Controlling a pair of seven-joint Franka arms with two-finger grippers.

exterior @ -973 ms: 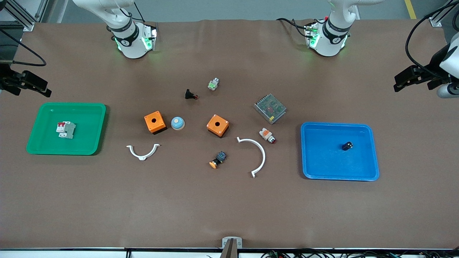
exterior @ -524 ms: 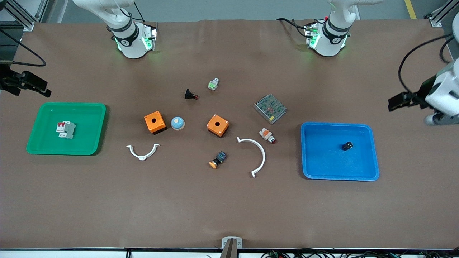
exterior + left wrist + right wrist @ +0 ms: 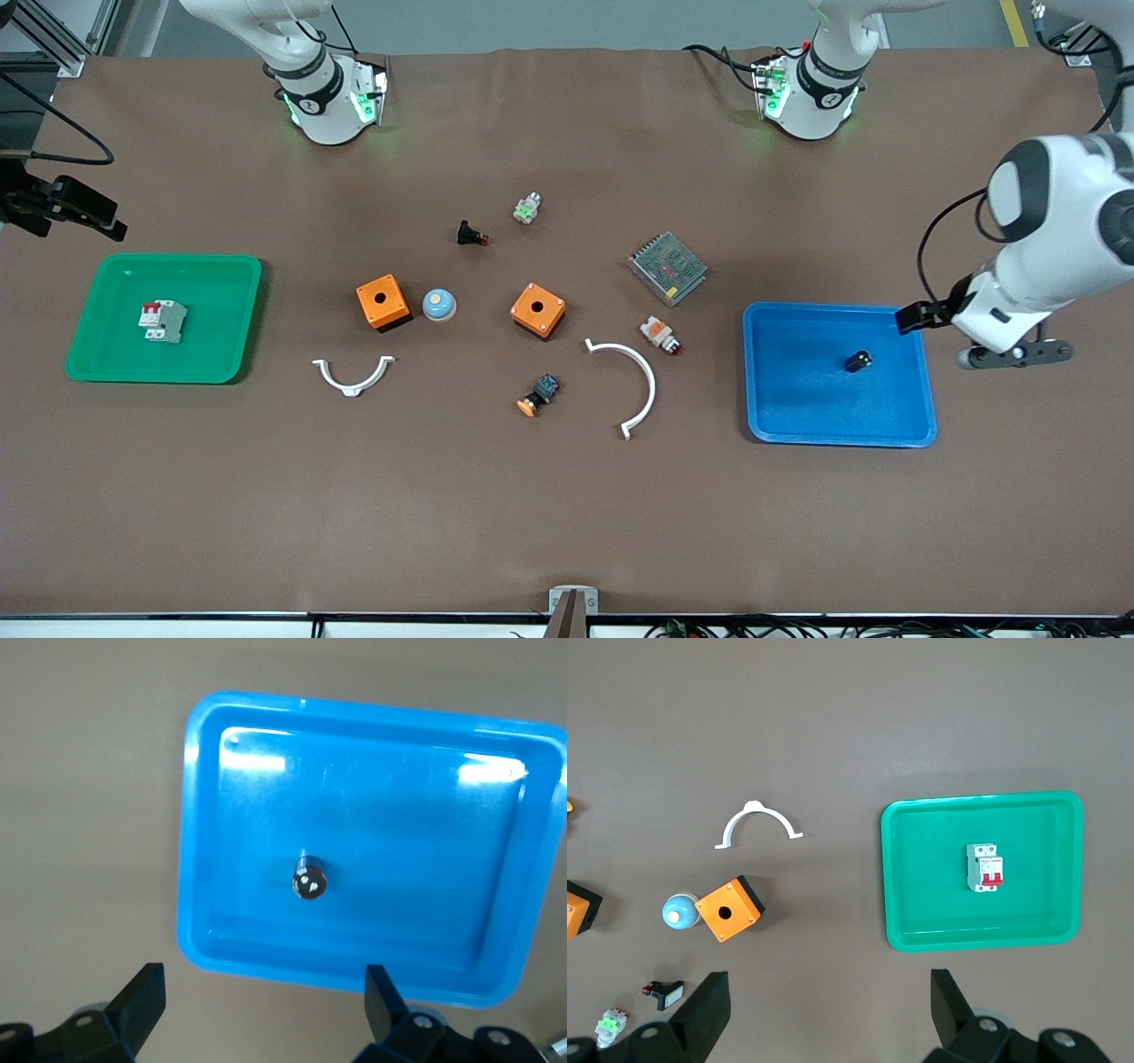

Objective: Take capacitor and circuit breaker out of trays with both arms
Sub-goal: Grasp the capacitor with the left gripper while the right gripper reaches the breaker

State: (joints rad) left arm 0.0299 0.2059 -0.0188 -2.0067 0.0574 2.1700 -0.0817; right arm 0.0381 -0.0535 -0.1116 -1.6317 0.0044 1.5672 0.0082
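Now: tiny black cylindrical capacitor (image 3: 858, 361) in blue plastic tray (image 3: 797, 416); left gripper (image 3: 264, 1003) above, fingers apart. White-grey breaker (image 3: 162, 320) in green tray (image 3: 106, 354); right gripper (image 3: 828, 1005) high, fingers apart.

Brown table (image 3: 567, 496), matte cover. Green tray (image 3: 226, 354) at the right arm's end, blue tray (image 3: 780, 416) at the left arm's end, well apart. Loose parts between them: two orange boxes (image 3: 383, 302) (image 3: 538, 310) with a blue-white dome (image 3: 438, 305) just beside the first; two white curved clips (image 3: 353, 376) (image 3: 633, 381) nearer the front camera; black-blue button (image 3: 539, 395) between the clips; white-orange indicator (image 3: 661, 334) near the bigger clip; metal mesh unit (image 3: 667, 268) farther from the camera than the indicator; black push-button (image 3: 471, 235) and small green-white part (image 3: 527, 208) farthest from the camera.
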